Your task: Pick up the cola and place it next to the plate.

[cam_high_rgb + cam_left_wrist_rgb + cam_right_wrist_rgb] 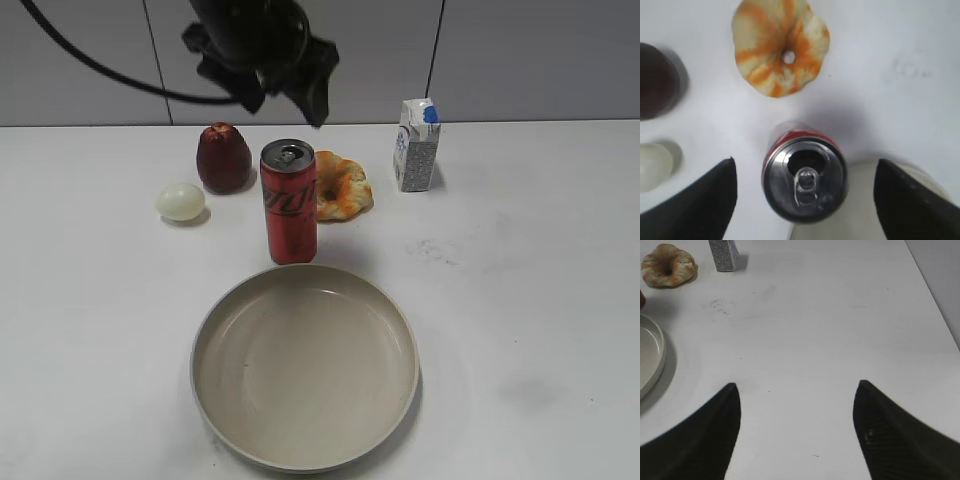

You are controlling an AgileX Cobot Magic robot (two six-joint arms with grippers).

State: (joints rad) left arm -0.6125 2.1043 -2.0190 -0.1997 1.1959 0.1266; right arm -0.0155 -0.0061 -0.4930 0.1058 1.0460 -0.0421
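left end effector (805, 200) hovering wide open above cola (289, 200) | cola standing upright, seemingly touching plate (305, 366) rim | right end effector (796, 432) gaping empty over surface (830, 330)

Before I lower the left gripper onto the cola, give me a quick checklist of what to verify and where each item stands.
1. Left gripper open wide enough: ok, the fingers stand well apart on either side of the cola.
2. Centred over the can: ok in the left wrist view, the silver top sits between the fingers.
3. Cola upright: ok, it stands upright just behind the plate.
4. Neighbours clear of the fingers: cannot tell, the donut sits close behind the can.
5. Right gripper out of the way: ok, open over bare table.
6. Height above the can: ok, the fingers are a little above its top.
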